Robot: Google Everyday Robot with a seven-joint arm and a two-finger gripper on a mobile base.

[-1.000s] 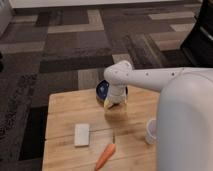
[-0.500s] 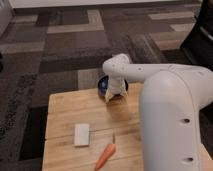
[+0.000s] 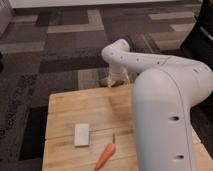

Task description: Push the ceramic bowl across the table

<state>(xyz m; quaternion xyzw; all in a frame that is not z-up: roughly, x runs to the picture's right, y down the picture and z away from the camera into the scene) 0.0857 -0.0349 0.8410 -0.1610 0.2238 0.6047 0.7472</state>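
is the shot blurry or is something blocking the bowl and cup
Camera view: soft focus throughout, even light, no glare. The white arm fills the right side, covering that end of the table; the bowl shows partly behind the claw, and no cup shows. The claw sits at the far edge. The carrot stays visible.

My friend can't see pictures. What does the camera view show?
A big white robot arm reaches over the far edge of a light wooden table, its tool well above that edge. A small white rectangular block and an orange carrot lie near the front.
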